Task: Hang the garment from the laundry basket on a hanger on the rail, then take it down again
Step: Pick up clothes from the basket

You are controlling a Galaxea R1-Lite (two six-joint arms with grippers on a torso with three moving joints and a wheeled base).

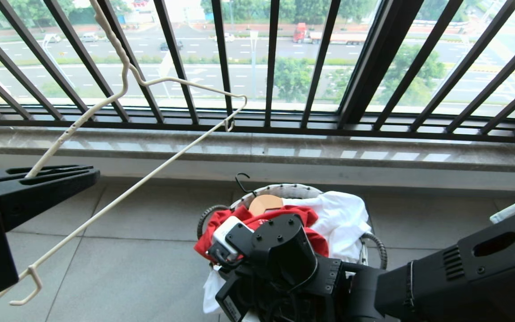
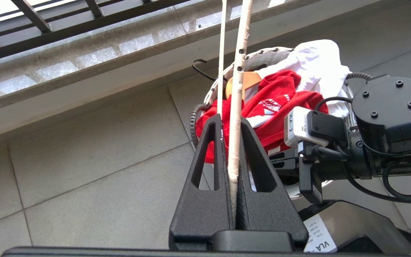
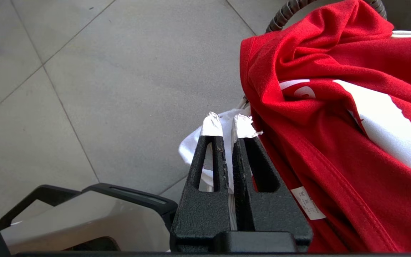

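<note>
The red garment [image 1: 215, 220] [image 2: 280, 92] [image 3: 334, 142] lies bunched on top of the laundry basket [image 1: 293, 190] [image 2: 262, 57] on the tiled floor. My right gripper [image 3: 227, 125] is down at the basket's near side, shut. White cloth shows in the slit between its fingers, and the red garment rests against the outer side of one finger. In the head view its wrist hides the fingers. On the left, my left gripper [image 1: 90, 172] [image 2: 229, 121] is shut on the cream wire hanger [image 1: 150, 188] [image 2: 239, 71], held up in the air. The rail is out of view.
A white garment [image 1: 342, 219] [image 2: 316, 60] and a wooden hanger [image 1: 265, 203] with a black hook share the basket. Behind it run a stone sill [image 1: 373, 154] and the black barred window railing [image 1: 271, 62]. Grey floor tiles [image 1: 141, 268] lie to the left.
</note>
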